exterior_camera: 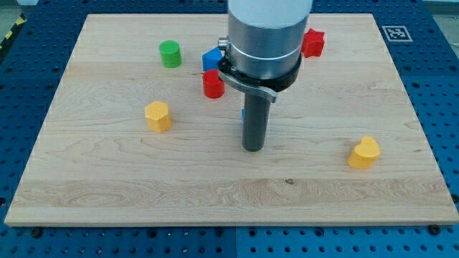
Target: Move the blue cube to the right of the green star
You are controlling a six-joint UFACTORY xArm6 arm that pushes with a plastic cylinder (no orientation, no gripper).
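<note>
blue cube mostly hidden behind the rod

my tip point(253, 149) rests mid-bench point(93, 186). there are no jaws, only a bare rod holding nothing. a sliver of blue cube point(242, 115) peeks out at the tip's 12 o'clock. the arm hides the green star. a red cylinder point(213, 84) and another blue block point(210, 59) sit at 11 o'clock.

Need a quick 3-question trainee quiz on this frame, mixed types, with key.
1. True or false: the green star is in plain view.
2. Which block is nearest the red cylinder? A: the green cylinder. B: the blue block just above it. C: the red star.
3. How many yellow blocks lie on the board?

Key:
1. False; the arm hides it.
2. B.
3. Two: left yellow block and right yellow block. My tip stands between them, touching neither.
</note>
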